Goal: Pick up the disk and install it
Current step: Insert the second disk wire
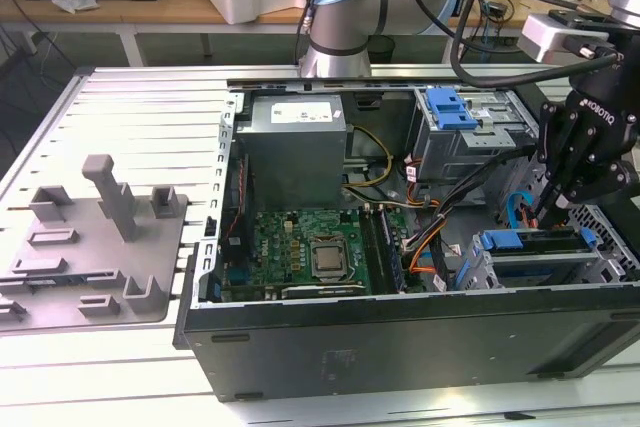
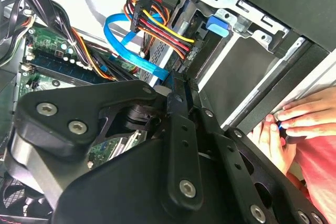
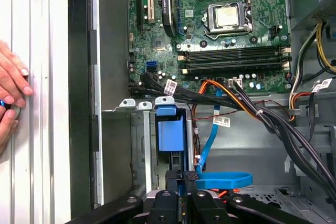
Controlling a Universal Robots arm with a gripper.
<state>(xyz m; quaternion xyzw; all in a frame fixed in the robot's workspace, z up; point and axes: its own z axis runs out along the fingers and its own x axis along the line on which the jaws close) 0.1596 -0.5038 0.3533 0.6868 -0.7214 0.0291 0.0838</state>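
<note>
Exterior view: open black tower computer case (image 1: 400,347) lying on the ribbed aluminium table (image 1: 120,97). Black multi-link gripper (image 1: 548,215) lowered over the grey sheet-metal drive cage (image 1: 475,272) at the exterior view's right.

**Position of the part.** Silver hard disk in its bright blue plastic carrier (image 1: 530,240) standing on edge in the cage slot, with the blue carrier top (image 3: 170,129) visible between the cage walls in the first wrist view. Judged partly to fully seated; depth of insertion not determinable.

**Gripper state.** Gripper (image 3: 184,179) drawn almost together, with a thin strip of blue between. Judged clamped on the disk's carrier edge, not merely resting on it.

**Procedure for this step.**
- Hold the carrier square to the slot rails; avoid any tilt that could jam it.
- Press straight along the slot, with no side load.
- Route clear of the flat light-blue data cable (image 3: 223,179) looping just beside the gripper, and of the orange, red and yellow power wires (image 2: 157,22).
- Mind the person's hand (image 3: 10,87) resting on the table beside the case wall.

**Markings.**
- White tags on the black cable bundle (image 3: 170,86).
- White label on the grey power-supply box (image 1: 300,112).
- Print on all of these too small to read.
</note>
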